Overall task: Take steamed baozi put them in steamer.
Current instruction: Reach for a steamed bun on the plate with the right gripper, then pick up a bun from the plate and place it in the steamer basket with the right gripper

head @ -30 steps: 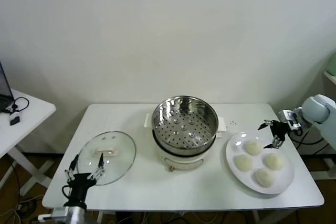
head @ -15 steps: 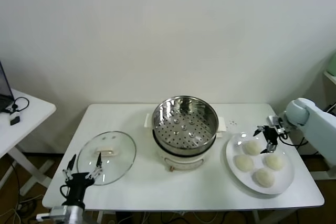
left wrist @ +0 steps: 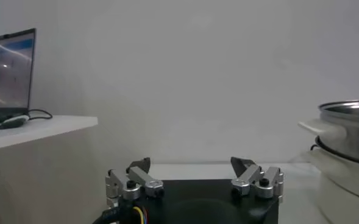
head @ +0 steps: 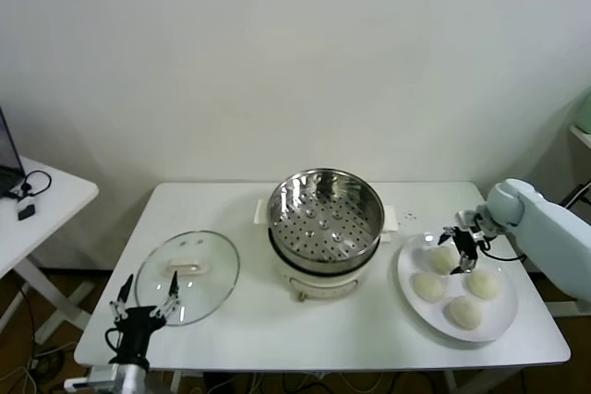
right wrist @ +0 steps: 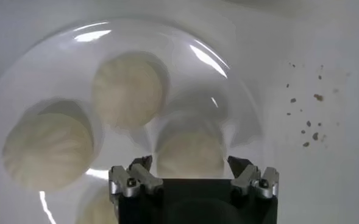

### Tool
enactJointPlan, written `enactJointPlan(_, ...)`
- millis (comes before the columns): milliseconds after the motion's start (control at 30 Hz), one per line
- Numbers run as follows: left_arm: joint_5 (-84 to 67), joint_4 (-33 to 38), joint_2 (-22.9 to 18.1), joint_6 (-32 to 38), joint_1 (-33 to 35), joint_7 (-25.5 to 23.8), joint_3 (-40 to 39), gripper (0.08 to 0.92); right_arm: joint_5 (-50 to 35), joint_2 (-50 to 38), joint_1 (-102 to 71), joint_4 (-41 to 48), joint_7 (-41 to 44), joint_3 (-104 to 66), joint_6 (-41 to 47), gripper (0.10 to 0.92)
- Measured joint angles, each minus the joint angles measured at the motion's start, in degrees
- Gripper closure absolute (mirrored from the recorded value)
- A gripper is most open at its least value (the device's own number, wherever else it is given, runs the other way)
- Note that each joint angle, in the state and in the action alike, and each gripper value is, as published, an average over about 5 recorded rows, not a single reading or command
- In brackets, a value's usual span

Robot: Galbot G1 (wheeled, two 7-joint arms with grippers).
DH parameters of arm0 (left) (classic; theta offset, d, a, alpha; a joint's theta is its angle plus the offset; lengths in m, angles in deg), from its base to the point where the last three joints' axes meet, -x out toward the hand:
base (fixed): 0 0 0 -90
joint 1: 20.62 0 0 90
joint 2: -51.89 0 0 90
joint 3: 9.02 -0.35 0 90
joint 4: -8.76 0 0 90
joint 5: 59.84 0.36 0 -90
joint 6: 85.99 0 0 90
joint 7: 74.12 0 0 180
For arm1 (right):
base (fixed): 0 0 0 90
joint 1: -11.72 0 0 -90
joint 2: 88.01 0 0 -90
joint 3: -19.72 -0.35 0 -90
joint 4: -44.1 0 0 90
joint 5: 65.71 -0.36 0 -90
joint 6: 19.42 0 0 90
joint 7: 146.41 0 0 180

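Several cream-white steamed baozi lie on a white plate at the table's right. My right gripper hovers open just over the bun at the back of the plate. In the right wrist view that baozi sits between the spread fingertips of the gripper, untouched, with three more baozi on the plate. The steamer, a shiny perforated steel basket on a white cooker base, stands empty at the table's middle. My left gripper waits open at the table's front left.
A round glass lid lies flat on the white table, left of the steamer and just beyond the left gripper. A side table with a laptop stands at the far left. The steamer's rim shows in the left wrist view.
My right gripper has moved in from the table's right edge and come down over the plate, above the bun at the back. It stayed open. The left arm has not moved.
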Motion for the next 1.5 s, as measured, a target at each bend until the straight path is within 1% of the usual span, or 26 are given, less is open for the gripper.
enactJointPlan(100,0.01,-0.02,-0.02,0.01,-0.04,0.01,0.04,0.177,0.29,0.13,-0.15,0.27,0.18,-0.18,0.00,0.204)
enactJointPlan(233,0.01,-0.11,-0.03,0.01,-0.09,0.02,0.08,0.177,0.49,0.18,-0.21,0.52,0.36,-0.54,0.00,0.225)
enactJointPlan(433,0.02,-0.16,-0.06,0.01,-0.10,0.03,0.07,0.177,0.64,0.22,-0.25,0.50,0.40,-0.97,0.00,0.307)
enactJointPlan(800,-0.03,-0.04,-0.07,0.03,0.16,0.07,0.29,0.177,0.02,-1.11,1.84,-1.78,0.71,0.28,-0.39,0.321)
enactJointPlan(967,-0.08,0.05,0.04,0.02,0.20,0.08,0.54,0.177,-0.54,-3.30,6.51,-6.10,1.32,4.14,-1.73,0.321)
enactJointPlan(1200,0.29,0.35,0.58,0.00,0.50,0.04,0.05,0.177,-0.03,-5.19,19.31,-14.43,1.94,13.30,-5.89,0.321)
enactJointPlan(1500,1.10,0.53,0.63,0.05,0.72,-0.05,-1.03,0.177,1.94,-2.95,34.68,-24.67,2.18,22.39,-11.54,0.321)
